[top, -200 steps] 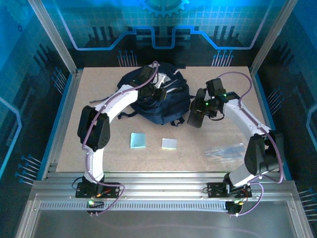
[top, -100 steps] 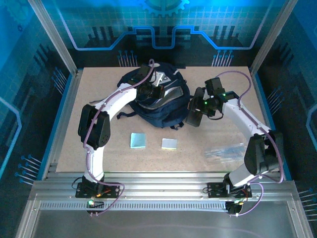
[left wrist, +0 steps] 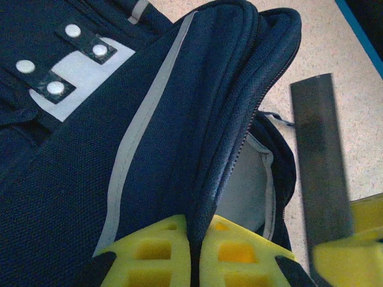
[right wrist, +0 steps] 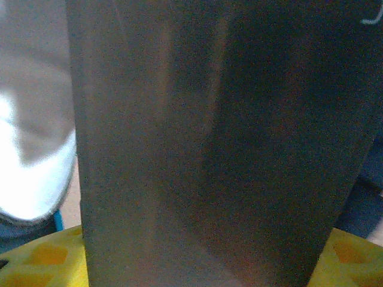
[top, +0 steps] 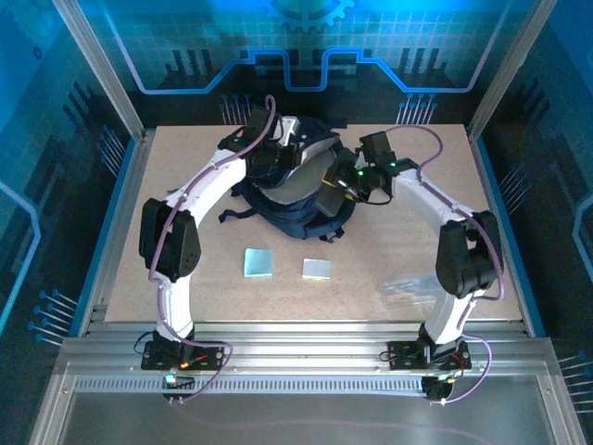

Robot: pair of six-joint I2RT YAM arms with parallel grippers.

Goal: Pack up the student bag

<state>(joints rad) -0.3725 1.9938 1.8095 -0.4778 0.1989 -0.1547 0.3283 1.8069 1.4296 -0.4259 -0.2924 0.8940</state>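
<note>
The student bag (top: 289, 206), dark navy with grey-white stripes, lies at the back middle of the table. My left gripper (top: 276, 158) is shut on the rim of its front flap (left wrist: 206, 179) and holds it raised, baring the pale grey lining (left wrist: 245, 191). The yellow fingers (left wrist: 149, 251) pinch the fabric between them. My right gripper (top: 341, 178) is shut on a black oblong pencil case (top: 332, 192), held at the bag's right side beside the opening. The case (right wrist: 209, 143) stands close before the right wrist camera, with a yellow fingertip (right wrist: 42, 257) at each lower corner. It also rises upright at the right of the left wrist view as a dark bar (left wrist: 320, 161).
Two pale blue square pads (top: 258, 262) (top: 318, 269) lie on the table in front of the bag. A clear plastic sleeve (top: 417, 283) lies at the front right. A black strap (top: 233, 214) trails from the bag's left side. Metal frame posts and blue walls enclose the table.
My left gripper has closed on the bag's flap and lifted it up and slightly back. My right arm has carried the black case leftward from beside the bag to its opening.
</note>
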